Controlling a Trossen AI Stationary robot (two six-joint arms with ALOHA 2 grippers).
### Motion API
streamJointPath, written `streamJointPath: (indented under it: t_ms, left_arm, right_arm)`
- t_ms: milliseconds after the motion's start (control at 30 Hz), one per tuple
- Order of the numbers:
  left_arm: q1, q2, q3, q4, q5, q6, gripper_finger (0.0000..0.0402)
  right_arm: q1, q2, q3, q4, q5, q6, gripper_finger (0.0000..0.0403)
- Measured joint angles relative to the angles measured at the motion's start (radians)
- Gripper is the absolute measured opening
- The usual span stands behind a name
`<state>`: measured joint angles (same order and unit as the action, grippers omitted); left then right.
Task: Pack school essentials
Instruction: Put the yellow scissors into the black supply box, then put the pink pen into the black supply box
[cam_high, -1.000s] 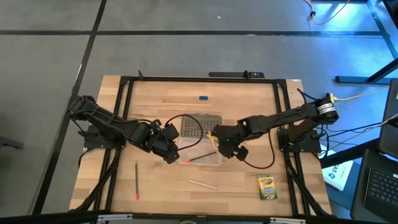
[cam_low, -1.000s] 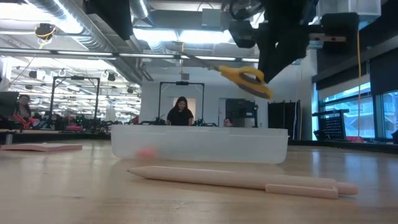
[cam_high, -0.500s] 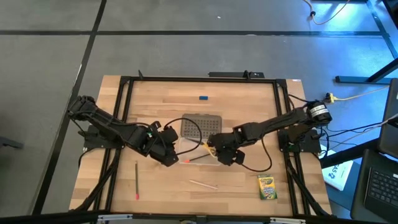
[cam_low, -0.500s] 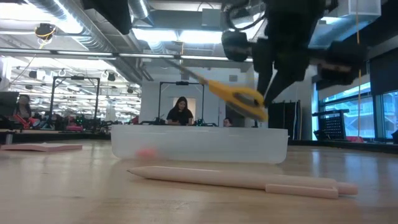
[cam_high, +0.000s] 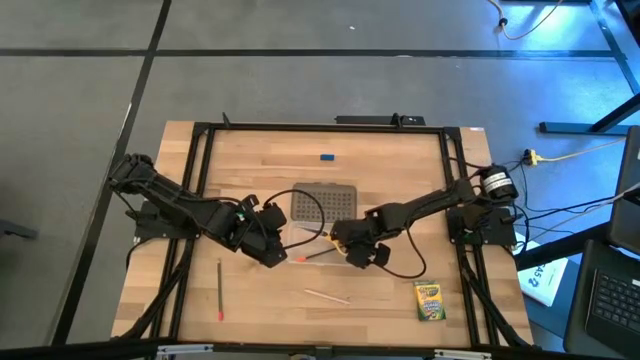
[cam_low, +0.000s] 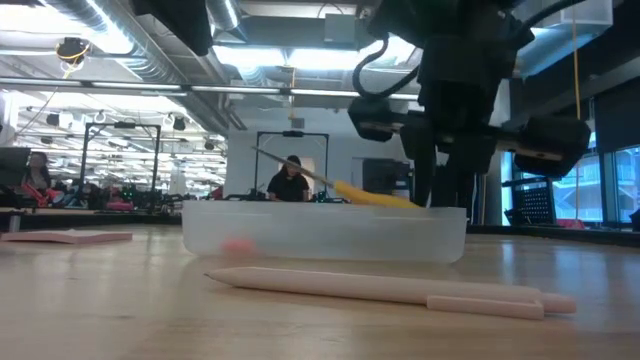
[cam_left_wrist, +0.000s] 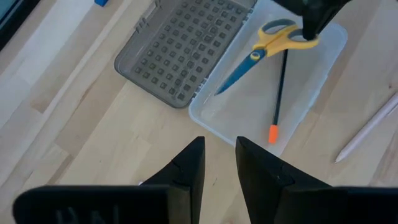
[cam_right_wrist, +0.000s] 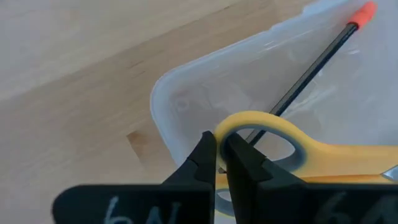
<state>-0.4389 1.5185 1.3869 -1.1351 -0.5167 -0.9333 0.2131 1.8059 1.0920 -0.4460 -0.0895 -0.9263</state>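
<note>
The yellow-handled scissors (cam_left_wrist: 268, 45) with blue blades hang over the clear case (cam_high: 322, 256), held by my right gripper (cam_high: 346, 243), which is shut on them. A black pencil with an orange end (cam_left_wrist: 278, 93) lies inside the case. My left gripper (cam_left_wrist: 219, 163) hovers at the case's near-left corner, open by a narrow gap, touching nothing. Another red-tipped pencil (cam_high: 219, 290), a pale pencil (cam_high: 327, 296), the green-and-yellow crayon box (cam_high: 429, 300) and the blue block (cam_high: 326, 157) lie on the table. The pink pad (cam_low: 65, 237) shows only in the low view. My right gripper pinches the scissors' yellow handle ring (cam_right_wrist: 235, 121) between its two fingers (cam_right_wrist: 202, 152), coming slanting down from the table's right. The scissors are lifted and tilted: the handle end (cam_low: 375, 197) is level with the case's rim, and the blades (cam_low: 285, 165) slant up toward the left.
The grey dotted lid (cam_high: 322, 203) lies open on the case's far side. Black frame rails (cam_high: 200, 180) run along the table's left, right and far sides. The pale pencil lies between the case and the near edge.
My right gripper has moved down, carrying the scissors from well above the case until their handles are level with its rim. The scissors have stayed tilted, blades up. The case and pencils have stayed where they were.
</note>
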Motion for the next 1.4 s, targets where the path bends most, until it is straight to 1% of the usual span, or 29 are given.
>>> streamJointPath:
  t_ms: [233,567,900,1000,1133,1400]
  left_arm:
    - [0.000,0.000,0.000,0.000,0.000,0.000,0.0083]
    - [0.000,0.000,0.000,0.000,0.001,0.001,0.0083]
    - [0.000,0.000,0.000,0.000,0.001,0.001,0.0083]
    - [0.000,0.000,0.000,0.000,0.001,0.001,0.0083]
    - [0.000,0.000,0.000,-0.001,0.001,0.001,0.0083]
    - [0.000,0.000,0.000,-0.002,0.002,0.001,0.0083]
  right_arm:
    - [0.000,0.025,0.002,0.007,0.001,0.002,0.0034]
    - [0.000,0.026,0.001,0.021,0.003,0.004,0.0055]
    - [0.000,0.026,0.001,0.030,0.017,0.003,0.0089]
    - [0.000,0.025,0.001,0.030,0.017,0.003,0.0093]
    - [0.000,0.010,0.001,0.011,0.018,0.002,0.0094]
    - [-0.003,-0.068,0.001,-0.013,-0.006,0.005,0.0094]
